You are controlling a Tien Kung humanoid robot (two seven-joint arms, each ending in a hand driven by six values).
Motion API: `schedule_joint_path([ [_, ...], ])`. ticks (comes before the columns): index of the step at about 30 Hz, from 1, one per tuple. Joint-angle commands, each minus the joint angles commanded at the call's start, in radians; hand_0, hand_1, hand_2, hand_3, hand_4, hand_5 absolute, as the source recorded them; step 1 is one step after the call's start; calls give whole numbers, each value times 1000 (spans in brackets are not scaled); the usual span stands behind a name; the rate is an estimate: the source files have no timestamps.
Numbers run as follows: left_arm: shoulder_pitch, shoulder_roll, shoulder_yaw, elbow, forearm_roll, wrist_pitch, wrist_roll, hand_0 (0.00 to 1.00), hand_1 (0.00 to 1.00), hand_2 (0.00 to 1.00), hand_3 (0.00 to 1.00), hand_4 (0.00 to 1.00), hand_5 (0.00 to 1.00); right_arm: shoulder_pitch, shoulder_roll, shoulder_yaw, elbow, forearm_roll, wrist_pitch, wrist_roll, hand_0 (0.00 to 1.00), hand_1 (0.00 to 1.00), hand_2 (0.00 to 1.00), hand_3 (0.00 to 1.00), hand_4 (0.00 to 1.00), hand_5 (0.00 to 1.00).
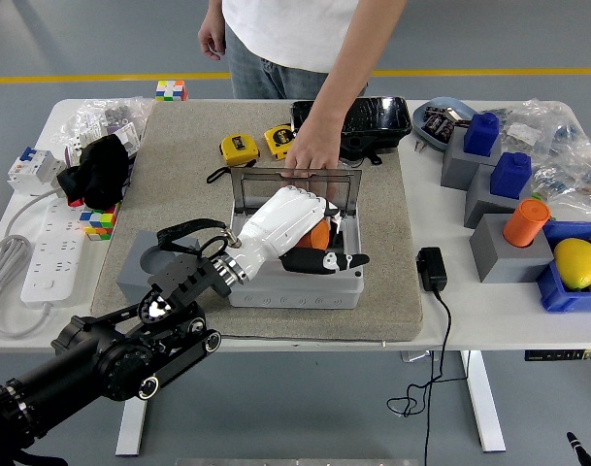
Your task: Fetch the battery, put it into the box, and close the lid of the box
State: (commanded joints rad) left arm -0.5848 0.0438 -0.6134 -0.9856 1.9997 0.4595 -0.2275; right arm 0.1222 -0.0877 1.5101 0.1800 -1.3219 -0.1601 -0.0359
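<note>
Orange shows under my left hand (297, 231): the battery (319, 234) sits inside the grey box (295, 284), tucked beneath my white fingers, which curl around it. I read that as a grip, though the contact itself is hidden. A person's hand (310, 160) rests on the top edge of the raised clear lid (251, 191) behind it.

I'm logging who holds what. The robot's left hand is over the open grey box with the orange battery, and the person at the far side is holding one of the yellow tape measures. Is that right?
Not quite. In the head view the person's hand rests on the top edge of the box's raised lid, not on a tape measure; both yellow tape measures lie untouched on the mat. The rest holds: the left hand is over the open grey box with the orange battery.
</note>
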Motion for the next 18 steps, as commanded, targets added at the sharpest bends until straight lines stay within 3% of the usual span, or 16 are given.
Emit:
schedule_joint_path([
  [1,0,0,0,-1,1,0,-1,188,168,217,240,973,998,0,0,-1,0,1,0,0,813,783,777,808,998,998],
  [6,1,-1,0,0,4,-9,-2,188,168,217,240,973,998,0,0,-4,0,4,2,-1,813,783,777,808,998,998],
  [7,2,-1,0,0,3,-11,-3,256,481,395,425,979,998,0,0,-5,0,3,3,-1,812,781,773,807,998,998],
  [12,3,-1,-1,2,1,-20,-5,256,481,395,425,979,998,0,-1,-4,0,4,4,-1,812,781,773,807,998,998],
  [13,3,-1,-1,2,0,-21,-6,578,662,591,583,978,998,0,0,-5,0,4,4,-2,810,777,772,807,998,998],
  [18,3,-2,-6,4,2,-28,-5,578,662,591,583,978,998,0,0,-8,0,8,5,-1,810,777,772,807,998,998],
])
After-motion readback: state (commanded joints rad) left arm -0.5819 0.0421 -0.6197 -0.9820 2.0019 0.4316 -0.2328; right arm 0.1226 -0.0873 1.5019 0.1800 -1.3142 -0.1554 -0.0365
